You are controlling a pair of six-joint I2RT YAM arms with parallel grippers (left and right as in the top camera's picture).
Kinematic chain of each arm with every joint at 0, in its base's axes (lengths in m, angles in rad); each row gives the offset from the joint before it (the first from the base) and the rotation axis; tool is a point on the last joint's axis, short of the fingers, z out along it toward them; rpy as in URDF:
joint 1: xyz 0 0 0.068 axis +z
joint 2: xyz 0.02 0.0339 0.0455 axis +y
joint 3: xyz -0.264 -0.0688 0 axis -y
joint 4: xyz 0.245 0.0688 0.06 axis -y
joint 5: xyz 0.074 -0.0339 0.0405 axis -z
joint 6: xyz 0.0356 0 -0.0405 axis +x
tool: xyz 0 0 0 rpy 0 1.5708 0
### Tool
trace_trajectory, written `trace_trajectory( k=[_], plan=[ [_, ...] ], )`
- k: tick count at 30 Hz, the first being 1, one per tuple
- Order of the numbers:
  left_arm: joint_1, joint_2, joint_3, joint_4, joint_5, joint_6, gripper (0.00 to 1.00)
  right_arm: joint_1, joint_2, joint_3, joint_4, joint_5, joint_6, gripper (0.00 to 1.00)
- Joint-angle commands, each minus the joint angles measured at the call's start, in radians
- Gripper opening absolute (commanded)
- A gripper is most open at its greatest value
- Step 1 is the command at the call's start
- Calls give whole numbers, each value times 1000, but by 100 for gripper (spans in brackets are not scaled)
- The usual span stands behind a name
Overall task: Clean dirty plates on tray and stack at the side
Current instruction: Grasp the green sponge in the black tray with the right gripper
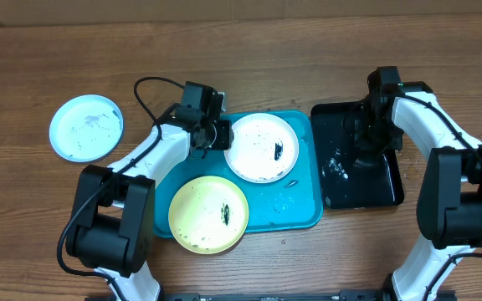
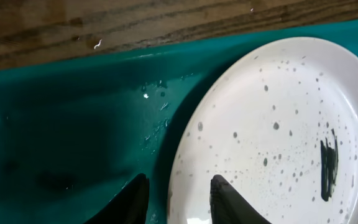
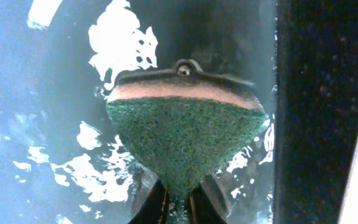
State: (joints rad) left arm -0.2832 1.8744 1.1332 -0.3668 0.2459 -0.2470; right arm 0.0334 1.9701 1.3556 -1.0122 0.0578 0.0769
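My left gripper (image 2: 179,177) is down low at the left edge of the white plate (image 1: 262,148). My two fingers are apart. One finger (image 2: 229,202) is over the plate and the other is over the blue tray (image 1: 299,209), with the plate's rim in the gap between them. I am not squeezing it.

The white plate lies in the far right part of the blue tray. It has lots of little dark dots and one dark smear (image 2: 328,162) on it. The yellow plate (image 1: 208,213) lies in the near left corner of the tray, and part of it sticks out over the tray's edge. It has a dark smear too. The tray floor looks wet next to the white plate.

The pale blue plate (image 1: 85,127) lies alone on the table, well apart from the tray, off to the left.

My right gripper (image 3: 179,202) is over the black tray (image 1: 383,188). Its fingers are pinched tight on a green sponge (image 3: 185,137) with a pink stripe. The black tray is wet and shiny under the sponge.
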Motion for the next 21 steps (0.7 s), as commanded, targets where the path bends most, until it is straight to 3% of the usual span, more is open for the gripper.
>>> trace_trajectory(
  k=[1,6,9,17,21],
  plan=[
    [-15,19,-8,19,-60,14,36,0,-17,2,5,-19,1,4],
    [-24,38,-8,29,-73,11,37,0,-18,24,-19,-19,1,4],
    [-27,56,-8,32,-69,0,21,0,-29,62,-53,-19,2,4],
    [-27,68,-8,18,-68,-32,4,0,-111,114,-126,-19,2,4],
    [-27,66,-5,-22,1,-84,4,0,-126,114,-156,-57,1,4]
  ],
)
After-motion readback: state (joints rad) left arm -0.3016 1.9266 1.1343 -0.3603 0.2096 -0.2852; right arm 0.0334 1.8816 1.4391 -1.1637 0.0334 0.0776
